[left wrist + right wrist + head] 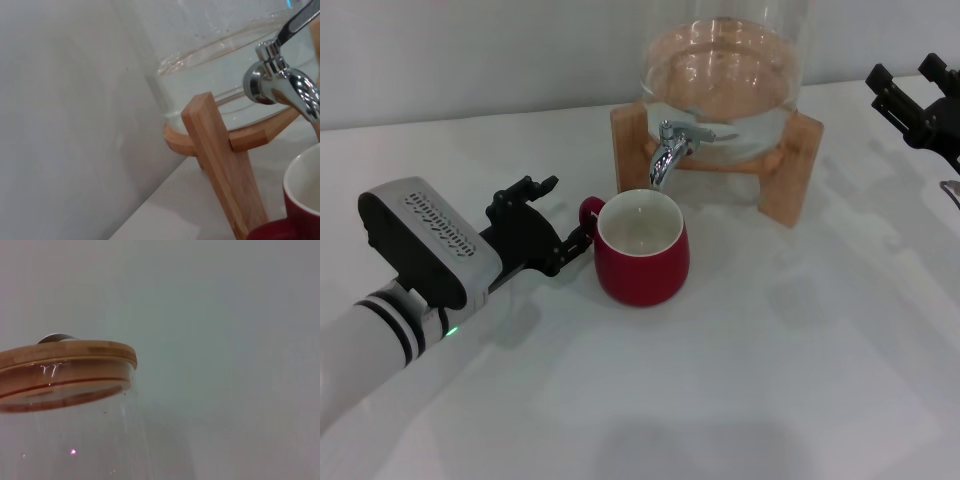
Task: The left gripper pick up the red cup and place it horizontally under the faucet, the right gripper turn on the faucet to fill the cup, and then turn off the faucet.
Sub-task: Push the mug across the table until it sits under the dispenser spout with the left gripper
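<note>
The red cup point(642, 250) stands upright on the white table, its white inside showing, just below and in front of the faucet point(670, 150) spout. Its rim point(305, 175) and handle edge point(272, 231) show in the left wrist view, with the faucet point(280, 82) above. My left gripper point(570, 212) sits at the cup's small handle point(590, 210). Its fingers are spread: the lower one touches the handle, the upper one stands apart. My right gripper point(910, 80) hangs open, high at the far right, away from the faucet.
The faucet is fitted to a clear glass jar point(725, 70) holding water, on a wooden stand point(780, 170) at the back of the table. The jar's wooden lid point(65, 357) shows at the left of the right wrist view. A grey wall lies behind.
</note>
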`<state>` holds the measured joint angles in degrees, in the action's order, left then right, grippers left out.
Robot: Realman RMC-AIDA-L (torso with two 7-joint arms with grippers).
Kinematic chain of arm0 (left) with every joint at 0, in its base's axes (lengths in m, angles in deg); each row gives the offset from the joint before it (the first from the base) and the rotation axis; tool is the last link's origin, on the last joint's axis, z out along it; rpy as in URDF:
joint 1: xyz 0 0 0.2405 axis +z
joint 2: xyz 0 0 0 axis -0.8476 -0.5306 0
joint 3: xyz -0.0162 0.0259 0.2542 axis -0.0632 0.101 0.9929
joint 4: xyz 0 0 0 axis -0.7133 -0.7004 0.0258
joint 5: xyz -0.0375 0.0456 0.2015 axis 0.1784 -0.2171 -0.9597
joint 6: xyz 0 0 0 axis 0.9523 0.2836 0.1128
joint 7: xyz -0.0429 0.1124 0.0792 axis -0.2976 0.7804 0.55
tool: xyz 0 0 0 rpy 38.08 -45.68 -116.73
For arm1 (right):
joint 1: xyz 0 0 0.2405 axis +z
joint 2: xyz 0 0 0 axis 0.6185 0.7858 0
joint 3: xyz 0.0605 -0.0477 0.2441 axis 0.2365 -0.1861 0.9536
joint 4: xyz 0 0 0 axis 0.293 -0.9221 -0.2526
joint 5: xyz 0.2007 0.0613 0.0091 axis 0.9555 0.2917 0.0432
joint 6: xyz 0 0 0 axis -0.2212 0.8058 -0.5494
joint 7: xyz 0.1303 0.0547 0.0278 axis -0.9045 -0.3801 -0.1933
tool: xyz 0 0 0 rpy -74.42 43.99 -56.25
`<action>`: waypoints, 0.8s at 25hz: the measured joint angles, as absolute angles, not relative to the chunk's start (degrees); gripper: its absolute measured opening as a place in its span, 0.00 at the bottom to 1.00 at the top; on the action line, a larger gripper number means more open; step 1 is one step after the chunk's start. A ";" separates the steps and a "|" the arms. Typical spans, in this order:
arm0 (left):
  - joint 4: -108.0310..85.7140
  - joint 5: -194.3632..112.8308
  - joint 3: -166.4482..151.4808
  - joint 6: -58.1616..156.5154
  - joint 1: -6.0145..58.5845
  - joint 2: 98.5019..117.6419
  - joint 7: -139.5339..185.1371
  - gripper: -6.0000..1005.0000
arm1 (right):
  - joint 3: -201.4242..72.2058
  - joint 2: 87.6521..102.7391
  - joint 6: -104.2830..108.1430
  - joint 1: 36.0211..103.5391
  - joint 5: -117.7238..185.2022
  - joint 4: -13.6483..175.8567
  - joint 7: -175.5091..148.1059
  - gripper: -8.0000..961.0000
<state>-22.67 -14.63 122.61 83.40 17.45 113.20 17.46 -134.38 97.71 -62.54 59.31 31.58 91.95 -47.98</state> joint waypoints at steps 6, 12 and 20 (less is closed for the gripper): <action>-22.88 -14.63 122.48 83.38 17.75 113.21 17.45 0.68 | -134.43 97.71 -62.48 59.44 31.58 91.94 -47.98 0.89; -23.36 -12.89 122.40 83.52 18.04 113.18 17.68 0.68 | -134.47 97.71 -62.52 59.28 31.57 91.94 -47.98 0.89; -23.37 -11.54 122.39 83.47 18.05 113.06 17.68 0.68 | -134.43 97.71 -62.46 59.43 31.57 91.95 -47.98 0.89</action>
